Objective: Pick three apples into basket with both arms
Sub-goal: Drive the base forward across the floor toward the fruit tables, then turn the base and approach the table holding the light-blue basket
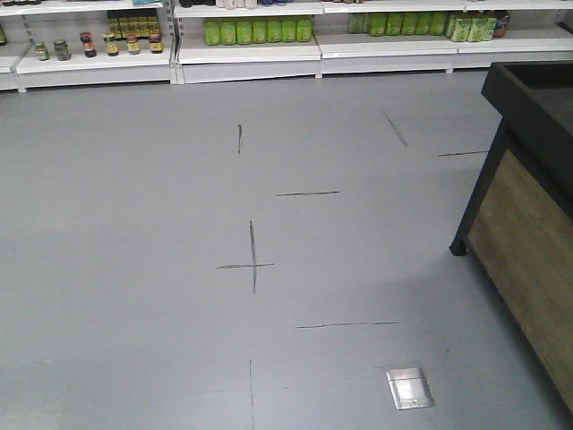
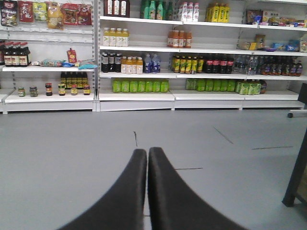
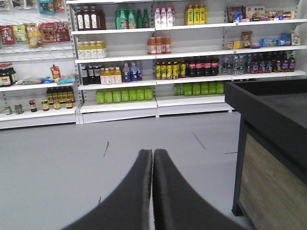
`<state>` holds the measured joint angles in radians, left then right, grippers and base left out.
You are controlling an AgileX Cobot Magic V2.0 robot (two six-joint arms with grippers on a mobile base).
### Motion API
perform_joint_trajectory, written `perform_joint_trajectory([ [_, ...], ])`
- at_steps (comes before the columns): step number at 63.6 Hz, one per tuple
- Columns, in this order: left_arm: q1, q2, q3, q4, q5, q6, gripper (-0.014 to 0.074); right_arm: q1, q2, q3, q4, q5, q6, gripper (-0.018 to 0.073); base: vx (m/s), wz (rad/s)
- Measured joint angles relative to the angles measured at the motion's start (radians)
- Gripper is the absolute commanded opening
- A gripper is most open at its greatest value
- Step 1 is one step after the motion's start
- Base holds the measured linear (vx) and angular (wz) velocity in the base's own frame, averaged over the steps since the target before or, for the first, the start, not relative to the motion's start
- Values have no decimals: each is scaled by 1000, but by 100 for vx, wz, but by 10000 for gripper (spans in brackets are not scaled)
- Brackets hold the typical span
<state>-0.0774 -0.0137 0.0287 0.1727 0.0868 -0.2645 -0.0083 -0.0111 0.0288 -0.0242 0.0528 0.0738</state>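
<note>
Can't locate apples or basket from any of the three views.

Reading left pincer (image 2: 147,152) as pressed together: two black curved fingers (image 2: 124,191) touching along the inner edge, nothing pinched between. Held above grey floor (image 2: 57,158), aimed toward shelves (image 2: 192,50) at the far wall.

Same reading for right pincer (image 3: 152,153): pressed together, tips touching, pinching nothing. Also above the floor, also aimed at the shelves. Seeing bench (image 3: 273,115) just to its right in the wrist view: black top, black leg, wood-look side panel. Can't make out anything on the bench top beyond a dark flat surface.

Front view: looking down on floor with thin black marks, including a cross (image 1: 252,264) near the middle and several single lines around it. Spotting a small metal plate (image 1: 410,388) set in the floor, lower right, well apart from the cross. Bench corner at the right edge, leg down on the floor, near the plate but not touching.

On the shelves: row of green bottles (image 2: 140,86) on the lowest level, small jars (image 2: 61,89) in the bay to the left of them, dark and yellow bottles on the levels above, packets (image 2: 48,13) hanging top left. Labels too small to read.
</note>
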Motion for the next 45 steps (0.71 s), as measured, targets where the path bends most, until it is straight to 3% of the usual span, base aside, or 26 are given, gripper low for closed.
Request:
perform_joint_trajectory([
  [45, 0, 0, 0, 0, 0, 0, -6, 0, 0, 0, 0, 0, 0, -9, 9, -44],
])
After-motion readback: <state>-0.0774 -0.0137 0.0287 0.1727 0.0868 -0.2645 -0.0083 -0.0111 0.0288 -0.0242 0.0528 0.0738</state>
